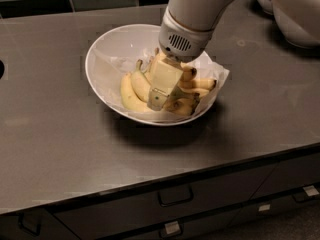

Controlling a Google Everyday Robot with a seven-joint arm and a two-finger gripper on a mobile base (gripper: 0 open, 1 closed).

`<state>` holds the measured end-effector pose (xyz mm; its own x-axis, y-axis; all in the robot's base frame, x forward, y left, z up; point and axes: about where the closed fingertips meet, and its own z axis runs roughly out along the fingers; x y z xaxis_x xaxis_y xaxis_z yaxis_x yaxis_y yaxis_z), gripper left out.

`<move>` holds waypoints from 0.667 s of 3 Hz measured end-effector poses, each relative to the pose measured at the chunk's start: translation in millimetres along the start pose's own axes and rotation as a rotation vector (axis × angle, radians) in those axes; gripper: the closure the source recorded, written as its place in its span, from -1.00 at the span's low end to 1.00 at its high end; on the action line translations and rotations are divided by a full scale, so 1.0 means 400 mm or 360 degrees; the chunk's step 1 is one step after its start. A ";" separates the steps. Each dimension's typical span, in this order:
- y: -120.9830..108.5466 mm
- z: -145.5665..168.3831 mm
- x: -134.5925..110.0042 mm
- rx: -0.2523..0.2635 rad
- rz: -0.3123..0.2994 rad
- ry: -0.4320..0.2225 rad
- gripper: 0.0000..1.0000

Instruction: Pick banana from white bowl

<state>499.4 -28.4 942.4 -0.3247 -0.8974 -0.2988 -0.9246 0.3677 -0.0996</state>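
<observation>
Glossy white and round, wide and shallow: the white bowl (pixel 100 49), set on a dull grey-brown desk (pixel 50 134) with a smooth, faintly streaked top. Lined with crinkled, translucent white paper (pixel 219 76), spilling over the right rim. Inside, toward the right half, a bunch of bananas (pixel 131 91): curved, pale yellow, brown at tips and stems, lying on the paper. Reaching down from the top right, a thick white arm (pixel 195 9), smooth-shelled, with a slotted grille at the wrist. Below that, the cream-coloured, boxy gripper (pixel 159 96), pointed steeply down into the bunch and touching the bananas near the middle. Spread or pinching: impossible to judge. At the top right, part of a second bowl (pixel 295 14), also white. Under the desk edge, dark drawers (pixel 175 196) with bar handles and small pale tags (pixel 172 228), too small to read.
</observation>
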 end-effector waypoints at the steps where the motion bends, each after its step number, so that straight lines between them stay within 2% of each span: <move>1: -0.005 0.011 -0.002 0.0017 0.0032 0.0026 -0.21; 2: -0.006 0.019 -0.002 0.0024 0.0050 0.0047 -0.16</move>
<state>503.3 -26.7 935.7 -0.3594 -0.8920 -0.2741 -0.9108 0.3993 -0.1052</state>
